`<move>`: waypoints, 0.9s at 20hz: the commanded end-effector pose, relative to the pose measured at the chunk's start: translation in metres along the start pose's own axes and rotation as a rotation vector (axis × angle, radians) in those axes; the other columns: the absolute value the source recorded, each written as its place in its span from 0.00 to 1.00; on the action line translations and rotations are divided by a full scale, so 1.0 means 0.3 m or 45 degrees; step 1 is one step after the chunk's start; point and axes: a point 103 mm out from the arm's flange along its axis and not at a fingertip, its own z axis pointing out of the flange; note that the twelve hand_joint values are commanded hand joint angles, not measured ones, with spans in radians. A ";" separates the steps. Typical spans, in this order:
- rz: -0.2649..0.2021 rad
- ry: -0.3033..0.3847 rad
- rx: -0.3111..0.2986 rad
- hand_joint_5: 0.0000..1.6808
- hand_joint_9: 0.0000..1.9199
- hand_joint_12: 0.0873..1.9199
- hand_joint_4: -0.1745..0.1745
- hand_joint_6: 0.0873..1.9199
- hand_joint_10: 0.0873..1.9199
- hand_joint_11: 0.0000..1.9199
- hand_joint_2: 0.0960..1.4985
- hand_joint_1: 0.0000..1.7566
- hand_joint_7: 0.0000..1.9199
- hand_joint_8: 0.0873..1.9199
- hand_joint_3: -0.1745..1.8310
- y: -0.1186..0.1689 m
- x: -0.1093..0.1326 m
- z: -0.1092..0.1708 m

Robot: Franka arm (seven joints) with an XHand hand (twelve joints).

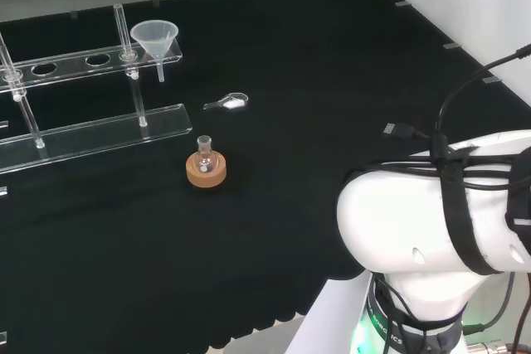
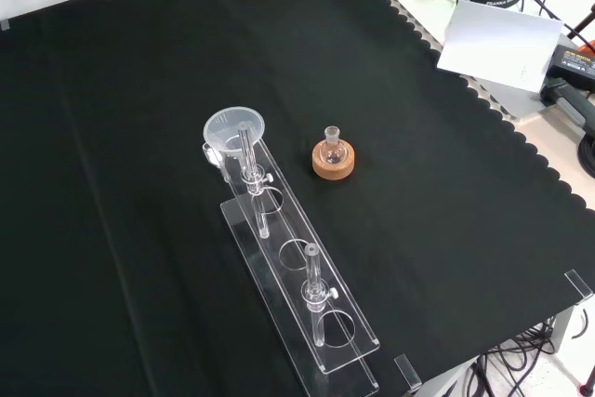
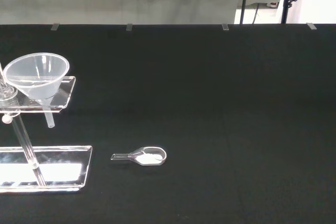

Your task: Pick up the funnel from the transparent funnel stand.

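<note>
While the clear plastic cone funnel [image 1: 154, 37] is sitting in the end hole of the transparent acrylic funnel stand [image 1: 91, 133], at 10 o'clock in head view, approach isn't starting. Can't tell finger state. Judging next: reaching over, closing round the cone, lifting straight up.

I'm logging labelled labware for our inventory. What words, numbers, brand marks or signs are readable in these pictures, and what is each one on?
None can be read.
Funnel, clear stand, small flask on its cork ring, and scoop: no print or scale marks show.
White sheet at the bench corner in the front view: faint marks, too small to read.
Arm base in the head view: a dark band with marks, too blurred to read.
</note>
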 end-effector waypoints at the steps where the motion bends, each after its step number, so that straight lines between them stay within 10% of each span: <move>1: 0.002 -0.015 -0.013 0.14 0.06 0.70 0.51 0.00 0.34 0.06 0.87 0.04 0.00 0.15 0.09 0.000 0.000 0.002; 18: 0.048 -0.025 0.028 0.14 0.06 0.70 0.54 0.00 0.32 0.06 0.91 0.00 0.00 0.14 0.10 0.105 -0.014 0.053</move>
